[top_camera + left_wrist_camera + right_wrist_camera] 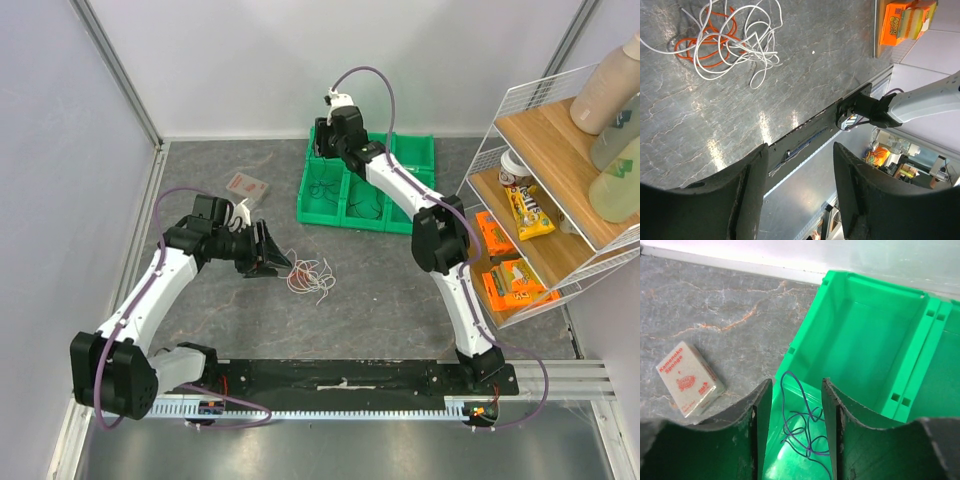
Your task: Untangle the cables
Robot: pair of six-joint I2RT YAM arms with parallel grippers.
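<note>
White and red-orange cables [725, 42] lie in one loose tangle on the grey table [400, 290], just right of the left gripper [799, 155] in the top view. Left jaws are spread with nothing between them, clear of the tangle. Right gripper [796, 390] hangs over the green bin [865, 340] at the far side, jaws likewise spread and empty. Thin blue cable [801, 412] lies looped in the compartment beneath it. Sponge packet [687, 380] lies left of the bin.
</note>
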